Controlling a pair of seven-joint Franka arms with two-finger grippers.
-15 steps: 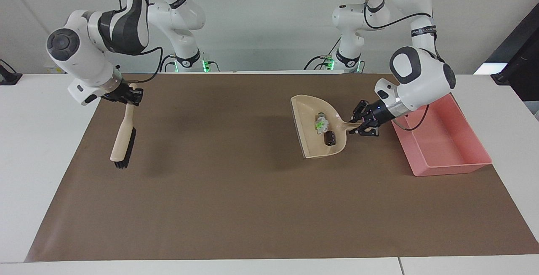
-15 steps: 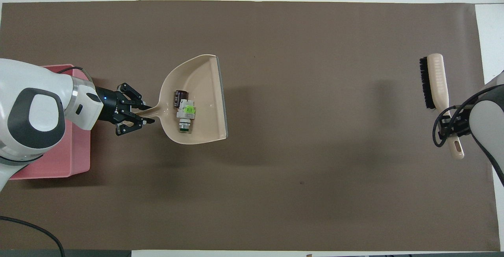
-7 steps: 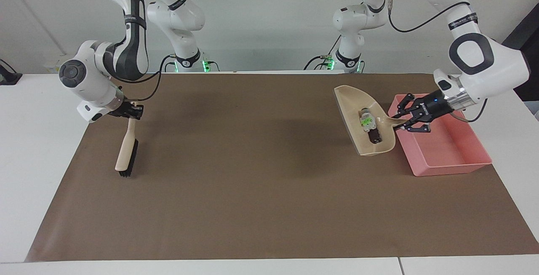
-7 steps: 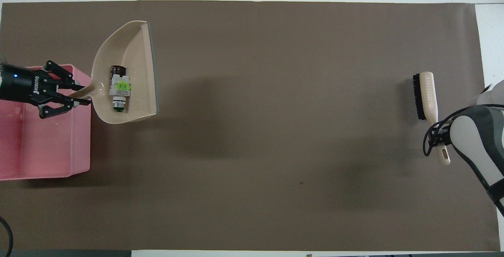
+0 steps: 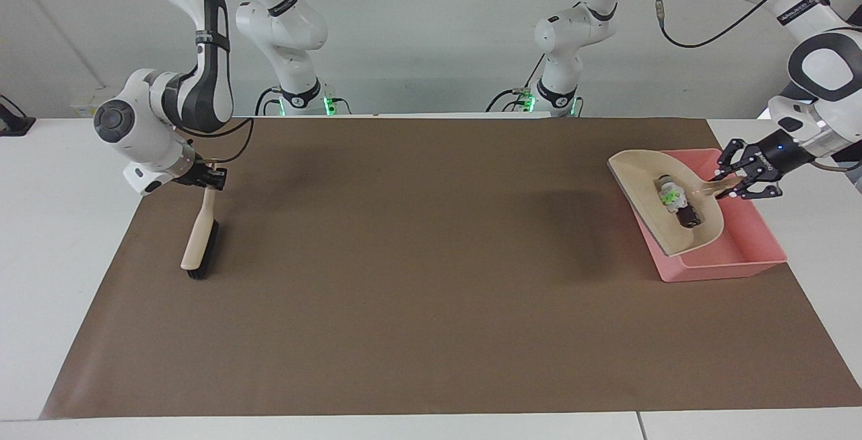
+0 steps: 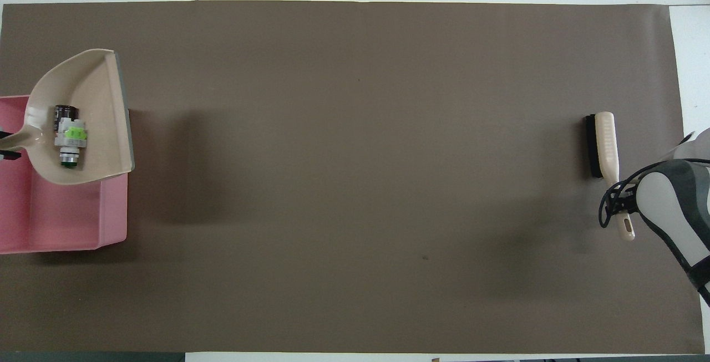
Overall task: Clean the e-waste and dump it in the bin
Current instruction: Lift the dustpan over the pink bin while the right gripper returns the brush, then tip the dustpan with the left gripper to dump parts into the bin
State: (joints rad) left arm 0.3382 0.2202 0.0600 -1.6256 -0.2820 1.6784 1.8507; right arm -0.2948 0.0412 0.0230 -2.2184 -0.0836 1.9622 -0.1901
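Note:
My left gripper (image 5: pixel 726 186) is shut on the handle of a beige dustpan (image 5: pixel 640 170), which it holds tilted in the air over the pink bin (image 5: pixel 747 251). The e-waste lies in the pan: a white piece with a green patch (image 5: pixel 669 195) and a dark block (image 5: pixel 687 216) beside it. From overhead the dustpan (image 6: pixel 100 85) covers part of the bin (image 6: pixel 72 223), with the white piece (image 6: pixel 72 134) and the dark block (image 6: pixel 64 113) in it. My right gripper (image 5: pixel 209 179) is shut on the handle of a brush (image 5: pixel 199 244).
A brown mat (image 5: pixel 417 278) covers the table. The bin stands at the mat's edge toward the left arm's end. The brush (image 6: pixel 604 143) hangs slanted with its bristled head low over the mat toward the right arm's end; whether it touches the mat I cannot tell.
My left gripper has lifted the dustpan with the e-waste off the mat and carried it over the bin. The right arm has drawn the brush slightly toward the robots.

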